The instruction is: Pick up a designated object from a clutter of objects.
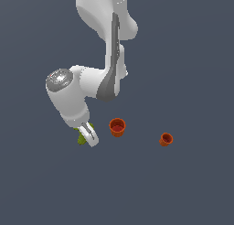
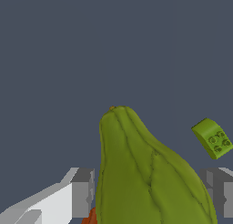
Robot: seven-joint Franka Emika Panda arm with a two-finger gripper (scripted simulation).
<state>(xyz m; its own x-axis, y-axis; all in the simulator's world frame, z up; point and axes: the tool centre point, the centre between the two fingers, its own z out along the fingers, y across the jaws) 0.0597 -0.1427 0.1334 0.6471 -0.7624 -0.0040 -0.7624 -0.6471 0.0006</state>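
The designated object, a large olive-green lumpy piece point(image 2: 145, 173), wide at one end and tapering to a tip, fills the space between my gripper's point(image 2: 148, 191) two grey fingers point(image 2: 83, 191). The jaws stand wide apart, one on each side of it, with a narrow gap showing at one finger. In the exterior view my gripper point(image 1: 89, 135) is low, and only slivers of the green object point(image 1: 82, 138) show beside it. The tiny green block point(image 2: 213, 137) lies just past the other finger. The bigger orange-red cup point(image 1: 117, 127) stands close on the exterior view's right of the gripper.
The smaller orange-red cup point(image 1: 166, 139) stands further to the exterior view's right. A sliver of orange point(image 2: 91, 217) shows beside the green object in the wrist view. The arm's white links point(image 1: 68, 93) hang over the gripper. The floor is plain dark grey.
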